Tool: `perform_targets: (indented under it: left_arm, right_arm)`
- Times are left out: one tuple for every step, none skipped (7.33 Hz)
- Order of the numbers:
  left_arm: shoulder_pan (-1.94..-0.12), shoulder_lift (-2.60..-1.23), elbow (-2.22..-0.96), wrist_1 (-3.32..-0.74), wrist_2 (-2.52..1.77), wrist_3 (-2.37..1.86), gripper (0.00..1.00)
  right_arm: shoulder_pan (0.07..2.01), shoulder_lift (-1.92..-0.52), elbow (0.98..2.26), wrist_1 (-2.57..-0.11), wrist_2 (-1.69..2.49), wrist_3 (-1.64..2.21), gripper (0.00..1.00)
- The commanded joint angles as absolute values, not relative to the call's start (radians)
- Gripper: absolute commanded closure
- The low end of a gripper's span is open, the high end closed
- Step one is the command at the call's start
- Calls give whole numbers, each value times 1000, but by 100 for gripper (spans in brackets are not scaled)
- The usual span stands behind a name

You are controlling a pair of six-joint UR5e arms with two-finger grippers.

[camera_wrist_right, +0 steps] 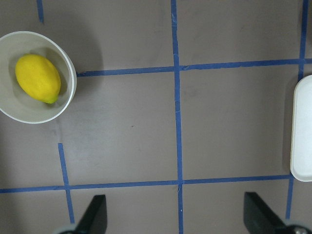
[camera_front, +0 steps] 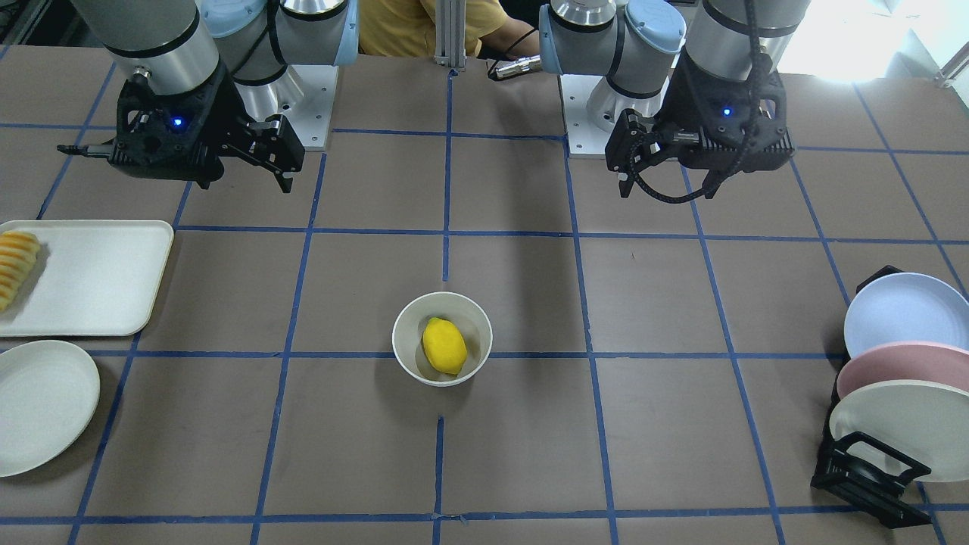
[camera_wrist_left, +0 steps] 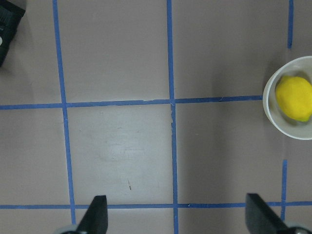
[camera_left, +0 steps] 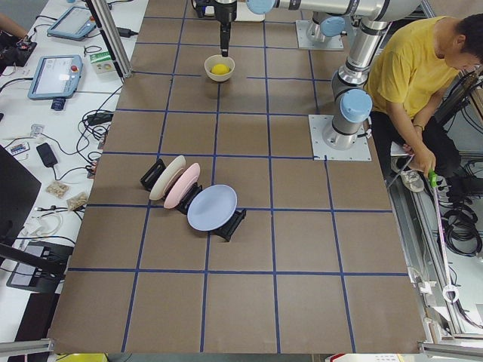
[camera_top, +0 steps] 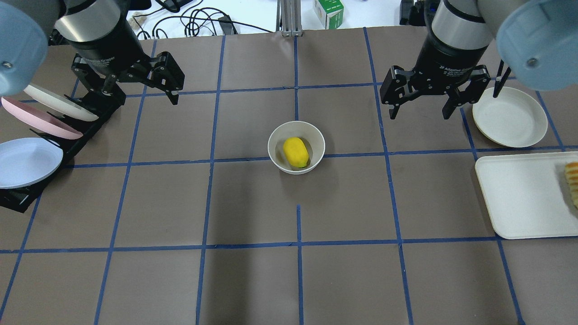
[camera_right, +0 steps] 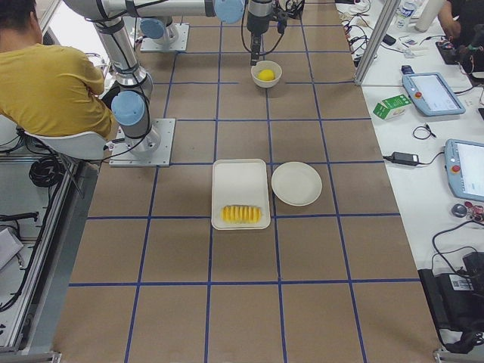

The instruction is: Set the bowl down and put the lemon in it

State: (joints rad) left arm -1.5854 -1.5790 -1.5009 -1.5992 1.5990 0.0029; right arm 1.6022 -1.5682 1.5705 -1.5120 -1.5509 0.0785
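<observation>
Off-white bowl (camera_top: 273, 145): small, deep and glossy, it stands upright near the middle of the desk, astride a blue tape line. Lemon (camera_top: 295, 152): bright yellow, whole, with pointed ends, it lies on its side inside the bowl and rests on the bottom. Left gripper (camera_wrist_left: 178, 214): fingers spread wide, it hangs above the desk on the side toward the left edge, well apart from the bowl, which shows at the right margin of its wrist view. Right gripper (camera_top: 421, 110): fingers likewise spread wide, it hangs above the desk on the side toward the right edge, also well apart from the bowl. Black rack (camera_top: 86, 124): it sits toward the left edge, below the left arm, holding three tilted plates in a row: cream (camera_top: 58, 103), pink (camera_top: 40, 124) and blue (camera_top: 27, 162). Flat cream plate (camera_top: 510, 117): it lies toward the right edge, just beside the right gripper. White tray (camera_top: 519, 194): rectangular, next to that plate, it carries a ridged golden-brown bread roll at its end nearer the right edge. Desk surface (camera_top: 253, 280): brown, marked into squares with blue tape.
</observation>
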Motion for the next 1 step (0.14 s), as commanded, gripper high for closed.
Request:
perform_targets:
  left_arm:
    - [-1577, -1568, -1497, -1594, 1571, -2, 0]
  right_arm:
    - [1602, -1572, 1574, -1514, -1549, 91, 0]
